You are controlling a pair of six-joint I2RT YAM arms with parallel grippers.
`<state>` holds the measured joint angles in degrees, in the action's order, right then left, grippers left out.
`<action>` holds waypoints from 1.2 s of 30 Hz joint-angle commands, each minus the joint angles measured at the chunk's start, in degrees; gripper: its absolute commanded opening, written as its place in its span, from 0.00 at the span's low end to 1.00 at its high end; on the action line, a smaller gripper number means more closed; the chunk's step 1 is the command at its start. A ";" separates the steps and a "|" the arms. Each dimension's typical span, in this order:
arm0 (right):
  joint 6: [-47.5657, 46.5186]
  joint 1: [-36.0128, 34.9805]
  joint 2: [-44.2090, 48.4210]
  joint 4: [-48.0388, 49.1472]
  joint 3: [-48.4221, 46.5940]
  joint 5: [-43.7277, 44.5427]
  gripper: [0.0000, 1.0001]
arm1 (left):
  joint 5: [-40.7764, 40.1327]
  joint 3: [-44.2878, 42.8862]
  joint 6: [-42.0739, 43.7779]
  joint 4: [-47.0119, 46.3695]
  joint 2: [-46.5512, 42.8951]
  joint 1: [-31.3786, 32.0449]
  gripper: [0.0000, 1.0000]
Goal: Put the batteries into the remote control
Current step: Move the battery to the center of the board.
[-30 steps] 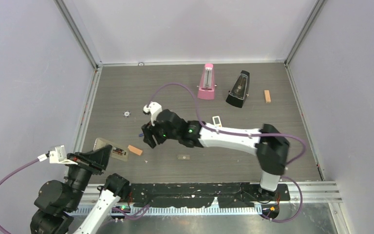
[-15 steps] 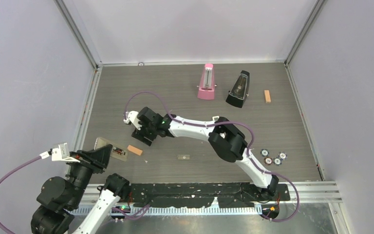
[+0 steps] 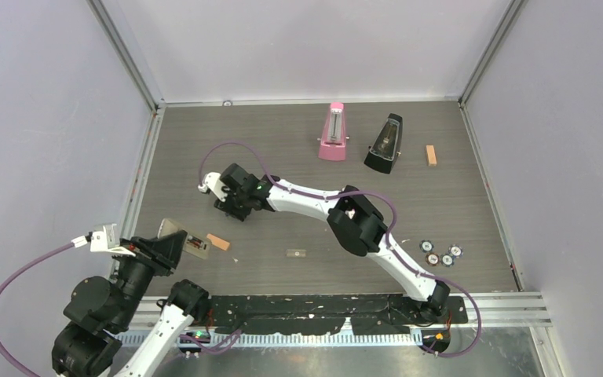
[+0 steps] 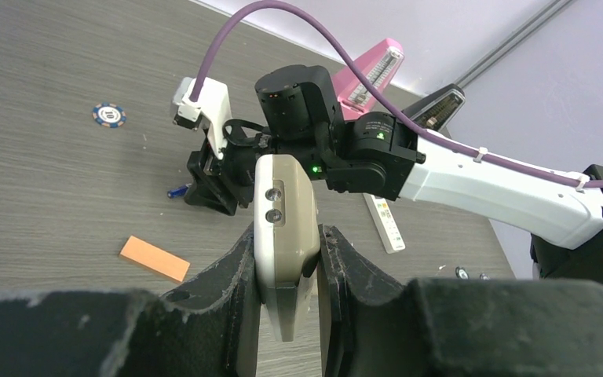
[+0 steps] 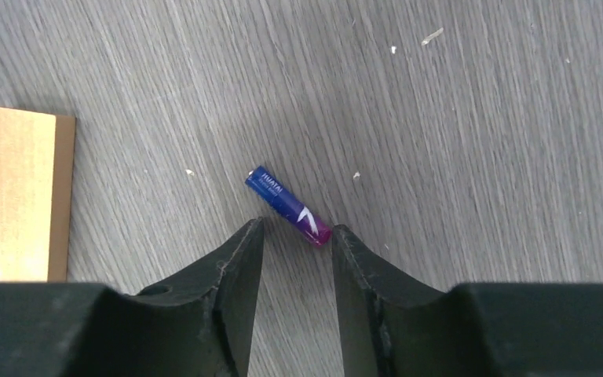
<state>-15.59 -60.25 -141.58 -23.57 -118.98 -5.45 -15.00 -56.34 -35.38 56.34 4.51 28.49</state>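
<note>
My left gripper (image 4: pixel 288 251) is clamped on the remote control (image 4: pixel 284 204), whose narrow end faces the wrist camera. My right gripper (image 5: pixel 294 236) is down at the table (image 5: pixel 479 118) with its jaws partly apart and gripping nothing; the magenta end of a blue battery (image 5: pixel 283 200) lies on the wood between the fingertips, with an orange block (image 5: pixel 23 204) well off to one side

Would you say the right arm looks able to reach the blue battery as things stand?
Probably yes: the right gripper hangs right over the battery, its jaws open either side of the pink end, nothing lying between.
</note>
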 commanded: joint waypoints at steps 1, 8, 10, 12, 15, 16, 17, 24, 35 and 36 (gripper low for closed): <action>1.08 0.24 -0.32 -1.00 -1.44 -0.60 0.40 | 1.36 -0.15 0.75 -4.27 1.49 0.03 0.00; 3.56 0.24 0.09 -0.51 -0.20 -0.07 0.14 | 2.10 0.52 0.49 -4.73 1.58 0.07 0.00; 4.35 0.22 1.16 0.72 1.41 0.14 0.09 | 2.50 0.70 0.48 -4.78 1.80 0.06 0.00; 4.93 0.30 2.42 1.44 2.68 0.17 0.07 | 2.61 0.76 0.47 -4.59 1.89 0.07 0.00; 5.75 0.38 4.52 1.86 4.09 0.28 0.05 | 2.65 0.75 0.56 -4.42 1.75 0.07 0.00; 5.93 0.35 5.02 1.95 4.45 0.38 0.05 | 2.69 0.83 0.49 -4.48 1.80 0.07 0.00; 6.39 0.33 6.01 2.08 5.31 0.46 0.05 | 2.81 0.93 0.36 -4.56 1.81 0.01 0.00; 12.07 0.66 17.29 2.74 16.84 7.14 0.05 | 6.34 1.62 0.19 -5.49 2.46 0.07 0.00; 29.38 0.68 45.33 -0.69 51.98 18.62 0.05 | 24.35 8.61 -4.33 -14.02 6.02 0.07 0.00; 30.05 0.66 46.83 -1.56 55.71 19.07 0.06 | 25.51 9.74 -5.25 -15.40 6.34 0.07 0.00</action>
<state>7.38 -59.77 -102.87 -22.37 -72.62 9.10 1.15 -49.41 -37.39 49.39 8.97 28.49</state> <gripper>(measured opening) 0.127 0.278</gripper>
